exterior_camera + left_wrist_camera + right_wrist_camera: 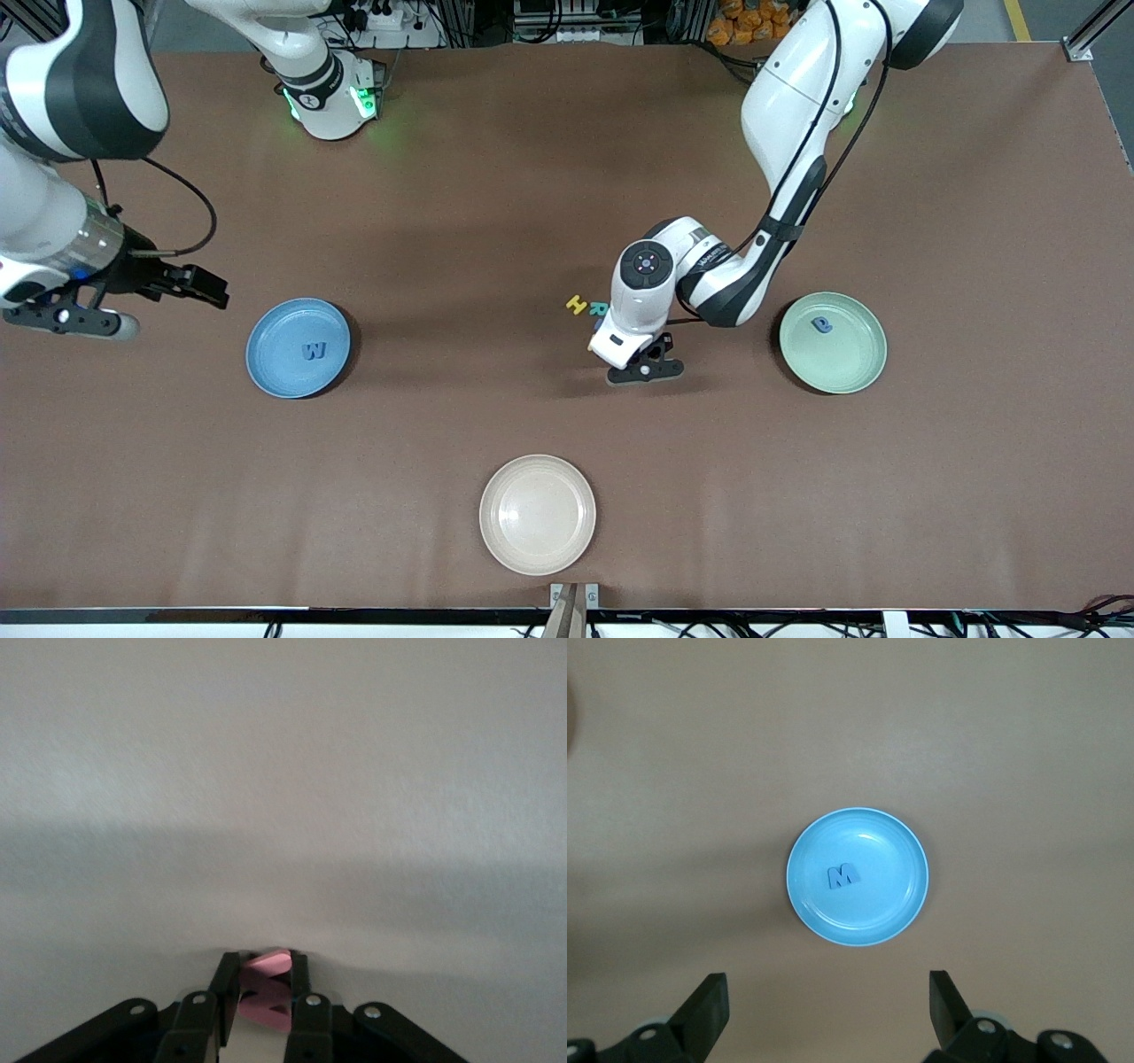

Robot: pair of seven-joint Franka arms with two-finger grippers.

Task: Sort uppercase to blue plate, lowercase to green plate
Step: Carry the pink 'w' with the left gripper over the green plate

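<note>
cream plate [537, 514] sits lowest in the front frame, nearest the camera, with nothing in it. blue plate [299, 346] at centre-left holds one piece, the blue w [314, 351]; the right wrist view shows the same plate [858, 876] and letter [843, 875] from straight above. green plate [833, 342] at centre-right holds one small blue lowercase piece [822, 326], shape too small to read.

left pincer [645, 365] is down at the table in the middle of the front frame, just below the loose letters. in the left wrist view its fingers [306, 992] are pressed narrow onto a reddish-pink piece [267, 988], which fills the gap between them. which red letter it is cannot be told. yellow h [577, 305] and green r [599, 308] lie on the table beside the left arm's wrist, touching or nearly so; other letters are hidden under the arm.

right pincer [190, 285] hangs at the left edge of the front frame, off the blue plate toward the right arm's end, prongs spread wide and empty; this arm is moving.

risks, as judged:
- grip looks like it sits on the piece's edge; a tiny letter could twist or drop on the lift.
- red q and red m share a colour; a misread sends the piece to the wrong plate.
- the wrist hangs close over h and r; a swing away could scatter them.
</note>
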